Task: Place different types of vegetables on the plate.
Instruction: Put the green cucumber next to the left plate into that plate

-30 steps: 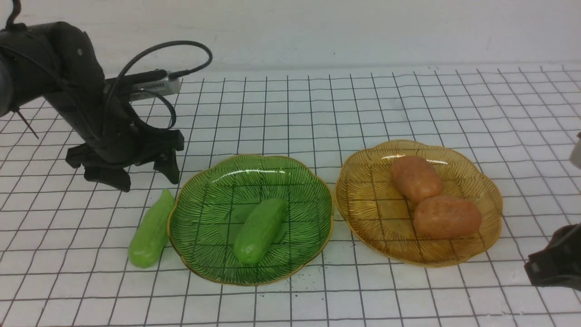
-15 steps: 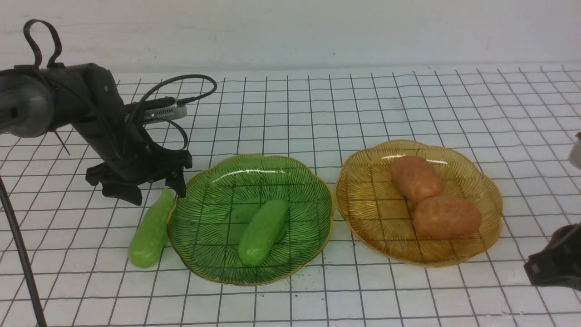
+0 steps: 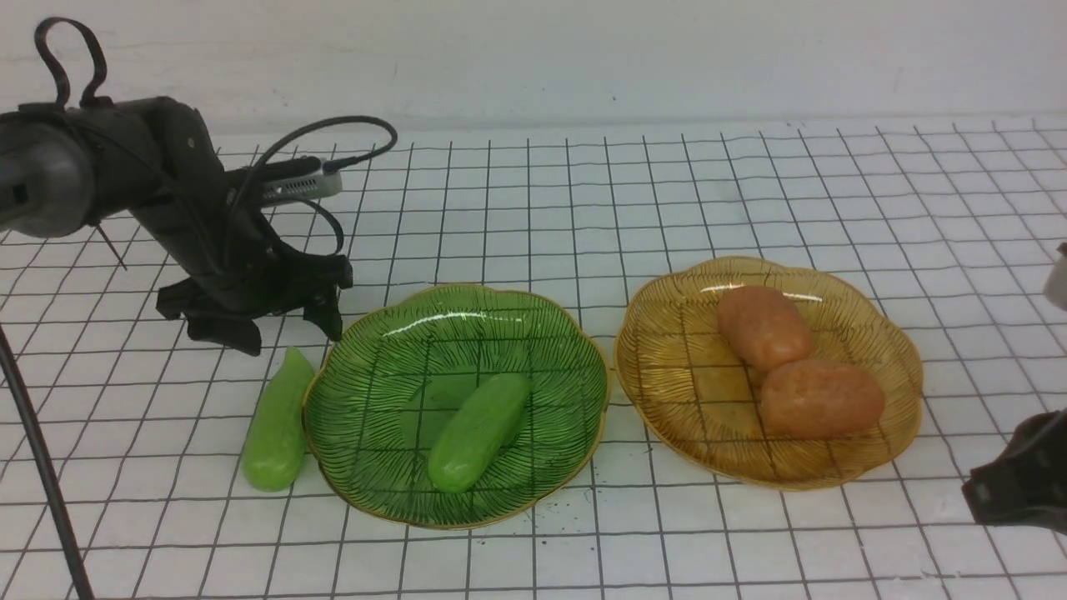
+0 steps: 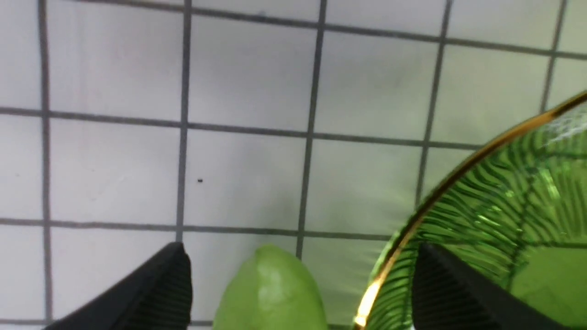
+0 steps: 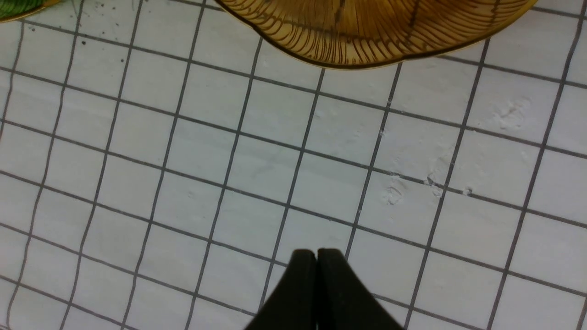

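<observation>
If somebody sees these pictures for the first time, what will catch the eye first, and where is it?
Two bright see-through plates lie side by side: the green plate holds one cucumber, and the amber plate to its right holds two touching potatoes. At the left, the black left claw hangs open just above a second cucumber, which lies on the gridded table right beside the green plate's rim.

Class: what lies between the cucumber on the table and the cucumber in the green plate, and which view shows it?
Only the green plate's gold rim and sloping wall, between loose cucumber and plated cucumber; the front view shows it.
</observation>
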Robot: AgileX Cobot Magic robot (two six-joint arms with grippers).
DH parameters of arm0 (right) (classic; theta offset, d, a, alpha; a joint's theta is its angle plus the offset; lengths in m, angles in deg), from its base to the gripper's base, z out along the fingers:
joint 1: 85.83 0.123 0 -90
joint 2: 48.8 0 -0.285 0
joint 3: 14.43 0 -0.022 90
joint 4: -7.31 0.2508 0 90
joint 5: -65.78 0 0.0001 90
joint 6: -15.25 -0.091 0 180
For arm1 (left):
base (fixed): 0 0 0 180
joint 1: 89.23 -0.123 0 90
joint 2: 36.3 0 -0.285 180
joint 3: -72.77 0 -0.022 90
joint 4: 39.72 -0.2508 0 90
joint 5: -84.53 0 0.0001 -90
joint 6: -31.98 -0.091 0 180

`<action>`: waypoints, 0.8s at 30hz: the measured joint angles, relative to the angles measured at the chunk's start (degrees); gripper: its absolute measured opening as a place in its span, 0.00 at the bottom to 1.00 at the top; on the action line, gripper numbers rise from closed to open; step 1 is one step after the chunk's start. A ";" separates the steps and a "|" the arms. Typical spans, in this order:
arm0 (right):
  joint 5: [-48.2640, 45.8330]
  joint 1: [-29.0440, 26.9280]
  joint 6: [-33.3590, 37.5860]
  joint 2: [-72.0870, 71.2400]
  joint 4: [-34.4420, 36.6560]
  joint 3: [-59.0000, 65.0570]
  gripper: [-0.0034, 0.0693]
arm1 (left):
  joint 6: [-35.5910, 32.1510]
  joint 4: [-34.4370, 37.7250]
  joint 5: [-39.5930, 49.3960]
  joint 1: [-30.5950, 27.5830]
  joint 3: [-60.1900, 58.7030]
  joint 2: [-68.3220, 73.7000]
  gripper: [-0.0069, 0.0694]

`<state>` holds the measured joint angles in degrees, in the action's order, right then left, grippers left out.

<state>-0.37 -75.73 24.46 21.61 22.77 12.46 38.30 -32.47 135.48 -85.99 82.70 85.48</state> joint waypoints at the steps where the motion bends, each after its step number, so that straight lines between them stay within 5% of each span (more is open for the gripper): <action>1: 0.00 0.00 0.00 0.00 0.00 0.00 0.03 | 0.02 -0.52 0.44 0.00 0.62 -0.16 0.85; 10: 0.00 0.00 0.00 0.00 0.00 0.00 0.03 | 8.01 -10.89 4.00 -0.16 1.85 0.35 0.85; 24: 0.11 0.00 0.00 0.00 -0.05 0.00 0.03 | 10.09 -8.80 4.04 -0.16 1.85 6.16 0.85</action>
<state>-0.26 -75.73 24.46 21.61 22.72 12.46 48.39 -41.28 139.52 -86.15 84.55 91.64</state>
